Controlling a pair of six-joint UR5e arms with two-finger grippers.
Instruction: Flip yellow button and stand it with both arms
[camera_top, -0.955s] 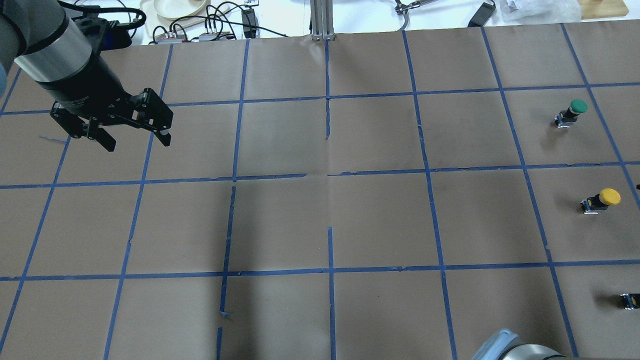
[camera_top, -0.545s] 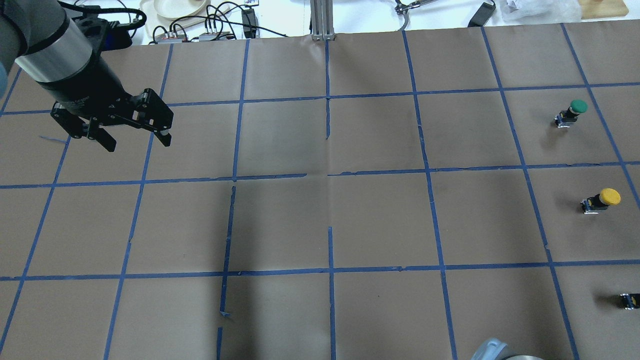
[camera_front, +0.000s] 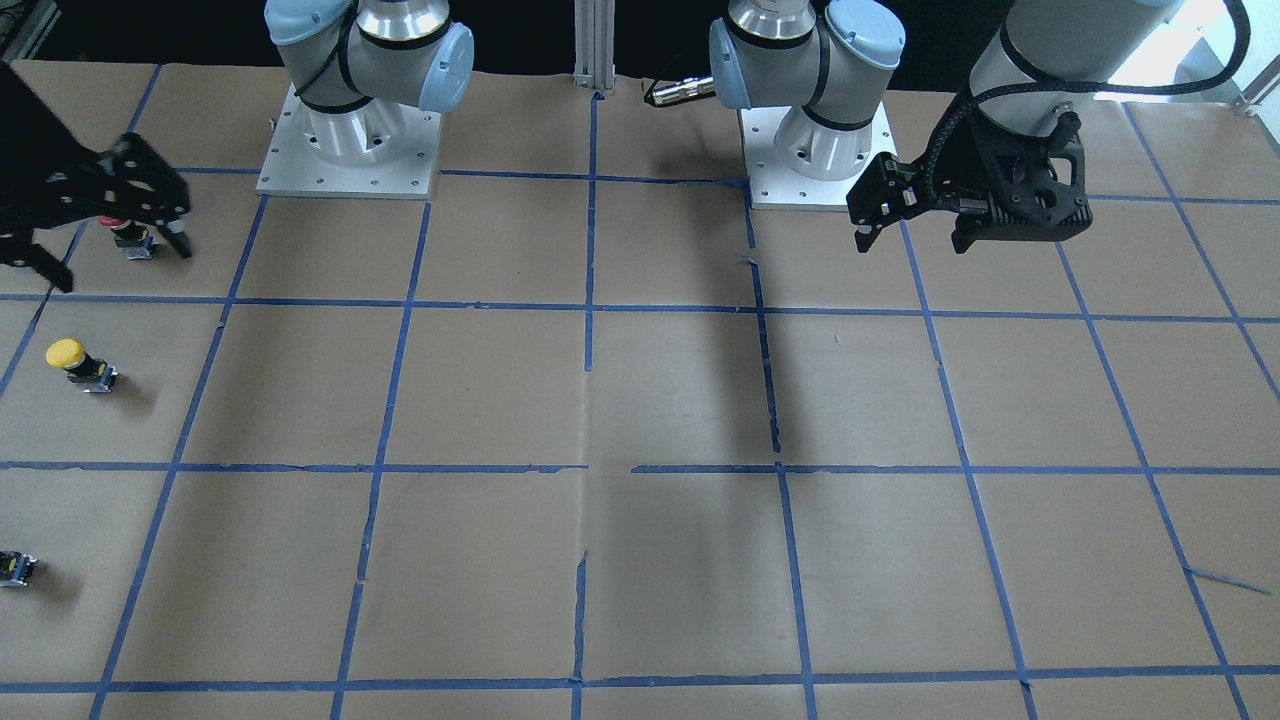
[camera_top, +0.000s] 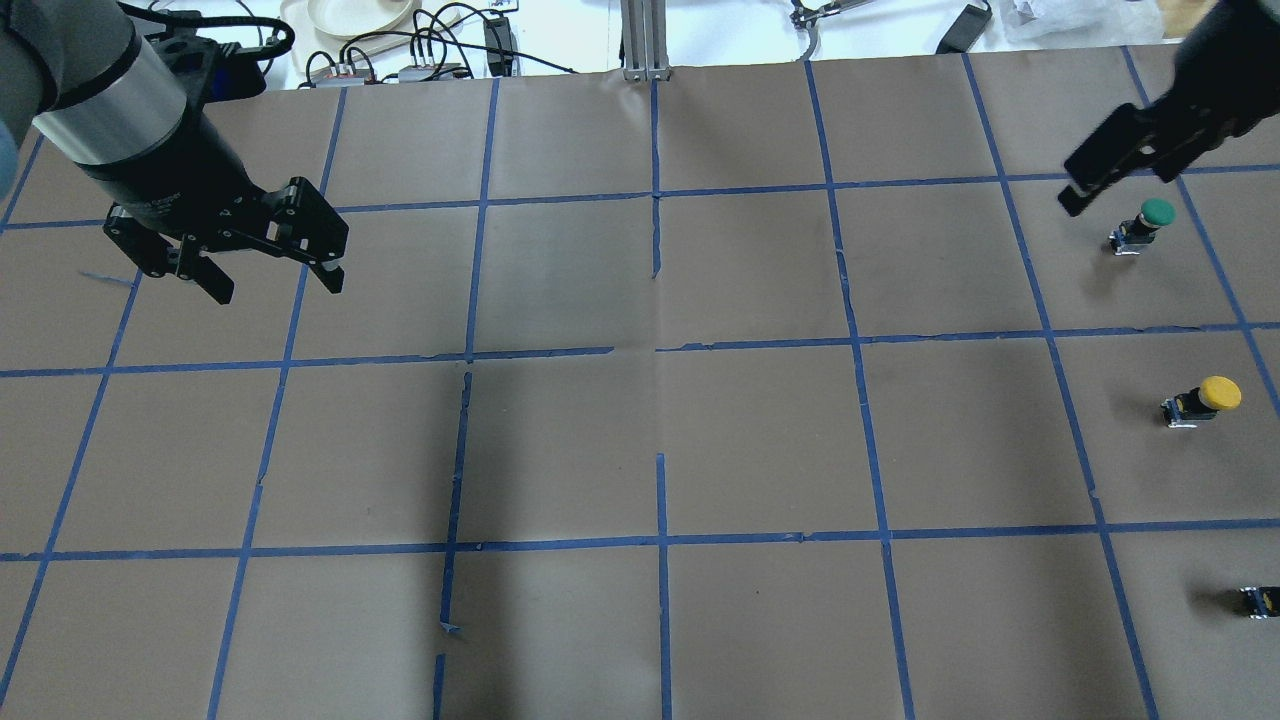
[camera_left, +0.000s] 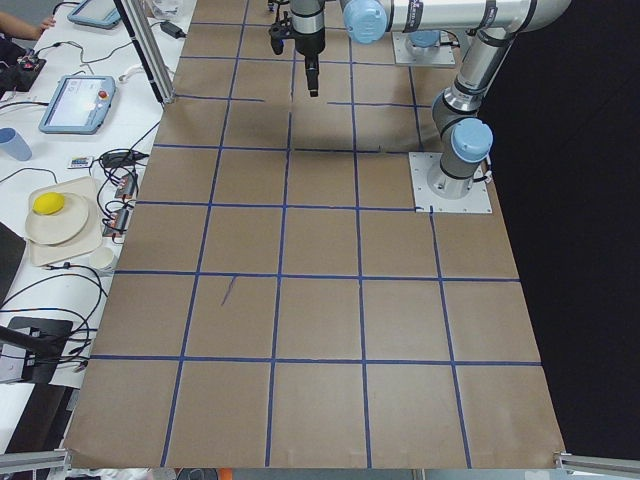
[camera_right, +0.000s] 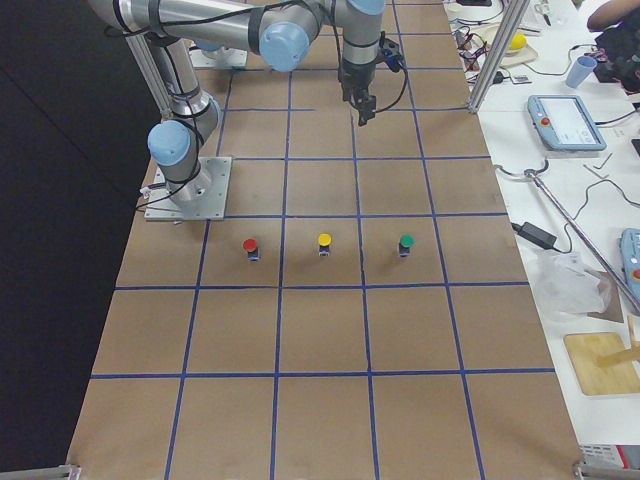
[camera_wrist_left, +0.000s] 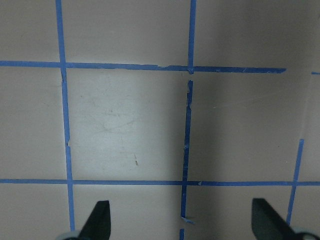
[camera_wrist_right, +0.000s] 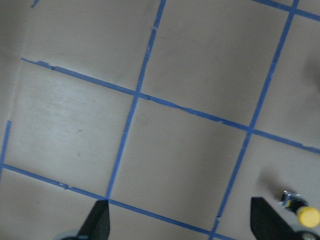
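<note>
The yellow button (camera_top: 1205, 398) stands cap up, I think, well in from the table's edge on the robot's right, the middle of three buttons (green button (camera_top: 1150, 220) farther out, red button (camera_right: 250, 246) closer in). The right claw (camera_front: 122, 268) hangs high near that row, fingers spread wide and holding nothing, with the yellow one off to one side of its fingers, not between them. The left claw (camera_top: 272, 287), spread and empty too, is far across the table.
</note>
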